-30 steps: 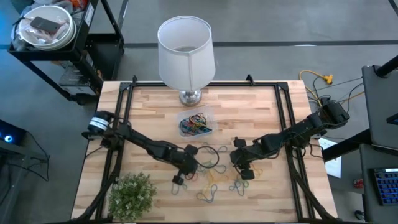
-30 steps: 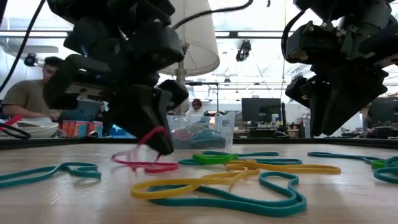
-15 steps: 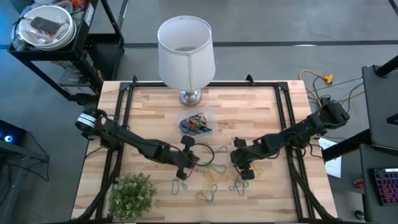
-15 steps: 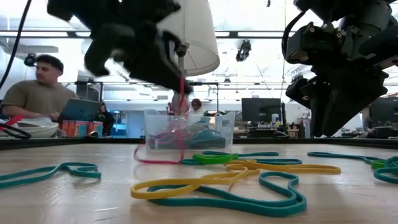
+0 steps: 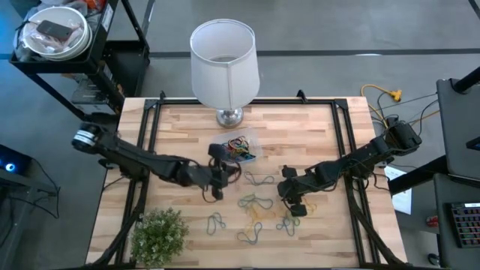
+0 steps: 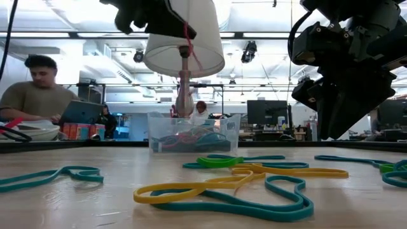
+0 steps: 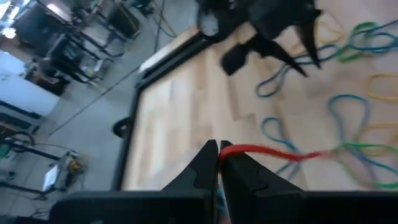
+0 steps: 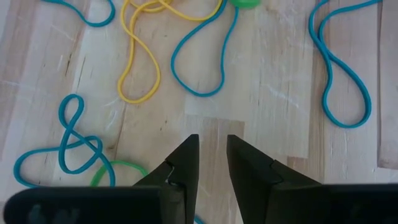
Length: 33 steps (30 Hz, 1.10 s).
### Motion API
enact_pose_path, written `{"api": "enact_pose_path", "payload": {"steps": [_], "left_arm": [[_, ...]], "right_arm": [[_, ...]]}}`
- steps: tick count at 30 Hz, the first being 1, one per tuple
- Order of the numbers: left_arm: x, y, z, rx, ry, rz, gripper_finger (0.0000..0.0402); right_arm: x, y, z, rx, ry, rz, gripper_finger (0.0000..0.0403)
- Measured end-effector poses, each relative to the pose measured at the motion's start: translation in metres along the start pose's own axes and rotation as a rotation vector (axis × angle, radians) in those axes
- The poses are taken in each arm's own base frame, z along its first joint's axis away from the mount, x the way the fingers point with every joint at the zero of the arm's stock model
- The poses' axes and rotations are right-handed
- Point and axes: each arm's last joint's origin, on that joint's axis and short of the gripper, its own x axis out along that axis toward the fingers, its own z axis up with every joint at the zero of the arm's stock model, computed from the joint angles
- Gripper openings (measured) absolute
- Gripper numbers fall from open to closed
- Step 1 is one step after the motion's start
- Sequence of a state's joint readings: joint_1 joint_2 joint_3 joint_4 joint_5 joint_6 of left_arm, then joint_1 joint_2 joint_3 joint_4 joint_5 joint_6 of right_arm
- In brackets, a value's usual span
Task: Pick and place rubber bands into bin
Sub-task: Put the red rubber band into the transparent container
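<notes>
Your left gripper [image 5: 218, 172] is clenched on a red rubber band [image 7: 273, 153], lifted just near-left of the bin [image 5: 236, 150] at the bench [image 5: 300, 135] middle, while loose rubber bands [image 5: 259, 202] lie nearer, and your right gripper [image 5: 294, 201] hangs over them with jaws slightly parted, holding nothing.

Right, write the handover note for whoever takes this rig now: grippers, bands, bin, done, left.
Left gripper: shut on a red rubber band, raised beside the bin, not yet over it.
Right gripper: open, empty, hovering low over bare wood among the loose rubber bands.
Bin: in front of the lamp, already holding several bands.
Left to do: drop the red band in, then clear the teal, yellow and green ones from the table.
</notes>
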<state>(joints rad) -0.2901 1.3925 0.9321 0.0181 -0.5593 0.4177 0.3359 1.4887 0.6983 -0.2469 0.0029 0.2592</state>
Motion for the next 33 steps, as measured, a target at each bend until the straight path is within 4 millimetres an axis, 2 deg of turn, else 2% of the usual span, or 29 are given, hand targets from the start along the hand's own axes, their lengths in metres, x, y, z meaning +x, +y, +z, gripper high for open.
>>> {"api": "enact_pose_path", "payload": {"steps": [5, 11, 16, 28, 33], "left_arm": [[0.002, 0.025, -0.005, -0.006, 0.016, 0.069, 0.0], [0.017, 0.051, -0.022, -0.038, 0.092, 0.149, 0.0], [0.032, 0.065, -0.039, -0.051, 0.172, 0.19, 0.0], [0.072, 0.063, -0.078, -0.042, 0.347, 0.175, 0.0], [0.077, 0.066, -0.09, -0.123, 0.371, 0.023, 0.0]], "right_arm": [[0.0, 0.0, 0.0, 0.0, 0.0, 0.0, 0.0072], [0.0, 0.0, 0.0, 0.0, 0.0, 0.0, 0.0068], [0.0, 0.0, 0.0, 0.0, 0.0, 0.0, 0.0068], [0.0, 0.0, 0.0, -0.001, -0.005, 0.001, 0.0068], [0.0, 0.0, 0.001, -0.008, -0.015, 0.003, 0.0068]]}}
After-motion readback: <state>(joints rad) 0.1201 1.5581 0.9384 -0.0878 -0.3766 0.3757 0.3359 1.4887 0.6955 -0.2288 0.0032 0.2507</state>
